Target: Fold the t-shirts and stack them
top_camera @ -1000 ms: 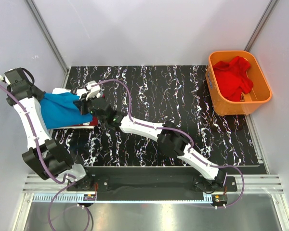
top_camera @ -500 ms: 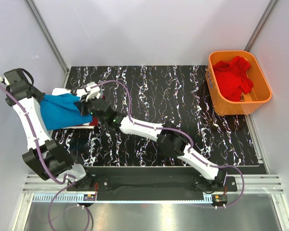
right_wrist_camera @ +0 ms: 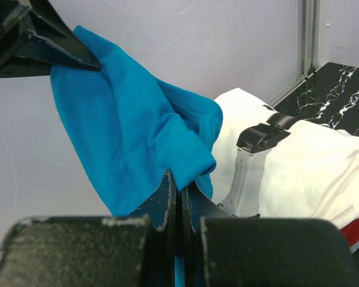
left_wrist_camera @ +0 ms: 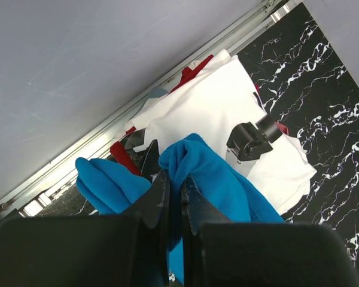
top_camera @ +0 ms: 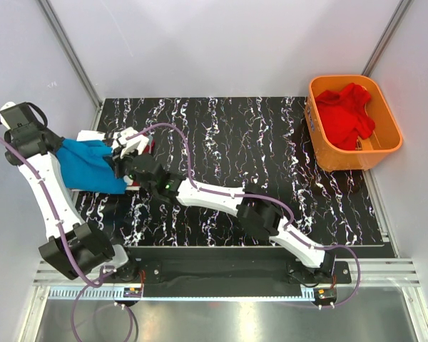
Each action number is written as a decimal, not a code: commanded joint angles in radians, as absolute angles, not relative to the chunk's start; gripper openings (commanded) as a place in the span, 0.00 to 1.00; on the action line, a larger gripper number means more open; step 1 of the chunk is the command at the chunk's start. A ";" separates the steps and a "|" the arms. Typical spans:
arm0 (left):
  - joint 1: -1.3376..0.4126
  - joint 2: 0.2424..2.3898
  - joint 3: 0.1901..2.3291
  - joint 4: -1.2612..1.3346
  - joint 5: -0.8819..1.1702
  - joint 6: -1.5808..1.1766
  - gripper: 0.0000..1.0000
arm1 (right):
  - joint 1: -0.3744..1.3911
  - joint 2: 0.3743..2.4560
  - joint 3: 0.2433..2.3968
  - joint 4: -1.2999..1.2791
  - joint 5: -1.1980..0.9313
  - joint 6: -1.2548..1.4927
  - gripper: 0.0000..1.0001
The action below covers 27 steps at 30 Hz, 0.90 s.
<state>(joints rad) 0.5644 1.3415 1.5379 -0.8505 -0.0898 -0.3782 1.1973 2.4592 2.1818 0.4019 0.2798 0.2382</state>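
Note:
The blue t-shirt hangs lifted at the far left of the mat, bunched between both grippers. My left gripper is shut on one fold of the blue t-shirt. Reaching across from the right, my right gripper is shut on another fold of it. Under the blue cloth lies the white t-shirt, folded flat, with the dark red t-shirt showing at its edges. A brighter red t-shirt lies crumpled in the orange basket. My left gripper shows at the top left of the right wrist view.
The orange basket stands on the mat's far right corner. The black marbled mat ends at a metal rail beside the grey left wall. A black and white robot part sits over the white t-shirt. The right arm stretches diagonally across the mat.
Both grippers have shifted the blue t-shirt a little to the left. The left wrist has moved further left and the right gripper has reached further left.

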 commanded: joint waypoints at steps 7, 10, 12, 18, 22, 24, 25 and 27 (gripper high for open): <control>0.574 1.331 1.509 -0.804 -0.081 -0.360 0.00 | 1.215 2.385 2.183 0.472 0.322 0.206 0.00; 0.572 1.351 1.503 -0.785 -0.078 -0.362 0.00 | 1.213 2.410 2.215 0.453 0.328 0.199 0.00; 0.572 1.364 1.508 -0.781 -0.077 -0.362 0.00 | 1.215 2.422 2.226 0.448 0.328 0.195 0.00; 0.572 1.416 1.535 -0.779 -0.069 -0.360 0.00 | 1.210 2.459 2.272 0.430 0.336 0.196 0.00; 0.572 1.437 1.546 -0.776 -0.069 -0.360 0.00 | 1.201 2.487 2.309 0.407 0.327 0.216 0.00; 0.572 1.454 1.557 -0.775 -0.072 -0.357 0.00 | 1.195 2.500 2.327 0.399 0.322 0.225 0.00; 0.572 1.460 1.562 -0.776 -0.075 -0.356 0.00 | 1.196 2.505 2.333 0.396 0.319 0.229 0.00; 0.574 1.473 1.568 -0.776 -0.080 -0.353 0.00 | 1.190 2.516 2.341 0.393 0.316 0.236 0.00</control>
